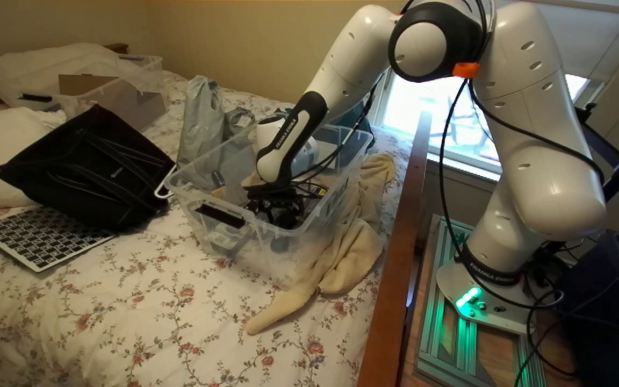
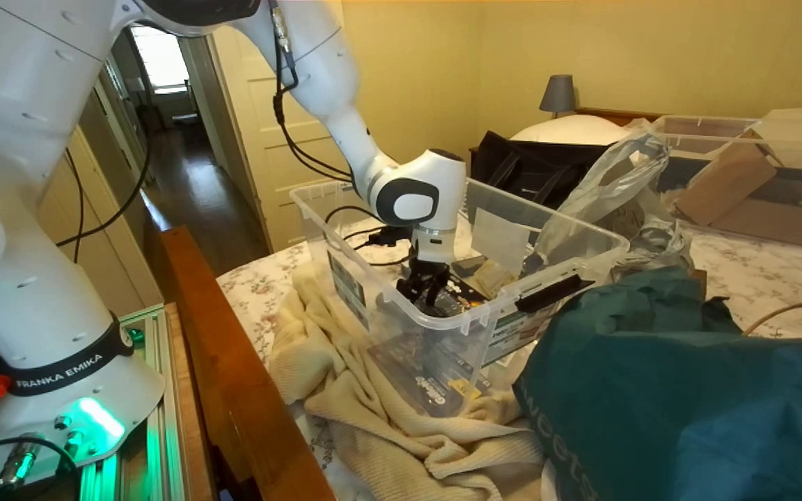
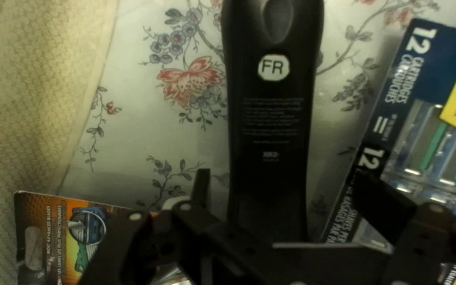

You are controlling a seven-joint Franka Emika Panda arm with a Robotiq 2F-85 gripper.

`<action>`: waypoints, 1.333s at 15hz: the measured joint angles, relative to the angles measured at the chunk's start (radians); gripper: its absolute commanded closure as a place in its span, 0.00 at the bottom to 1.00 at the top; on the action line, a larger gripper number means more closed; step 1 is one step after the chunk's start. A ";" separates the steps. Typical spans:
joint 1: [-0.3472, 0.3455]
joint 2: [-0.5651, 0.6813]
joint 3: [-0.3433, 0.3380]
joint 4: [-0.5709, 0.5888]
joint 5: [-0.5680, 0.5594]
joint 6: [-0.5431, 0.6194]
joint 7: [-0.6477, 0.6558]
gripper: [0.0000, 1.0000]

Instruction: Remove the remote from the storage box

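Observation:
The storage box, a clear plastic bin, stands on the bed in both exterior views [image 1: 277,258] [image 2: 443,322]. My gripper is down inside it in both exterior views [image 1: 282,209] [image 2: 427,287]. In the wrist view the remote [image 3: 269,118], long and black with a white "FR" mark, lies lengthwise at the middle. The gripper [image 3: 293,194] is open, with one finger on each side of the remote's lower part. Gaps show on both sides, wider on the right. The remote's near end is hidden behind the gripper. I cannot make the remote out in the exterior views.
Inside the box, a blue razor cartridge pack [image 3: 406,87] lies right of the remote and an orange pack [image 3: 54,237] lower left. Box walls surround the gripper. A beige blanket [image 1: 352,252], grey plastic bag [image 1: 199,123] and green bag [image 2: 665,390] lie against or near the box.

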State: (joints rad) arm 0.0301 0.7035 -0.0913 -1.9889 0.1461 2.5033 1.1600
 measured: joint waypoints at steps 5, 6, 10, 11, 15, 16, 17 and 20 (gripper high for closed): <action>0.000 -0.002 -0.005 -0.007 0.000 0.001 0.000 0.00; 0.000 -0.004 -0.005 -0.009 0.000 0.003 -0.002 0.00; -0.001 -0.018 -0.005 -0.032 0.000 0.037 -0.012 0.00; -0.001 -0.023 -0.005 -0.040 0.000 0.044 -0.016 0.00; -0.002 -0.040 -0.005 -0.059 0.000 0.047 -0.034 0.00; -0.002 -0.042 -0.005 -0.061 0.000 0.047 -0.039 0.00; -0.002 -0.043 -0.005 -0.063 0.000 0.047 -0.045 0.00; -0.005 -0.044 -0.004 -0.064 0.003 0.045 -0.072 0.00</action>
State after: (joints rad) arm 0.0256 0.6600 -0.0958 -2.0532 0.1491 2.5480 1.0884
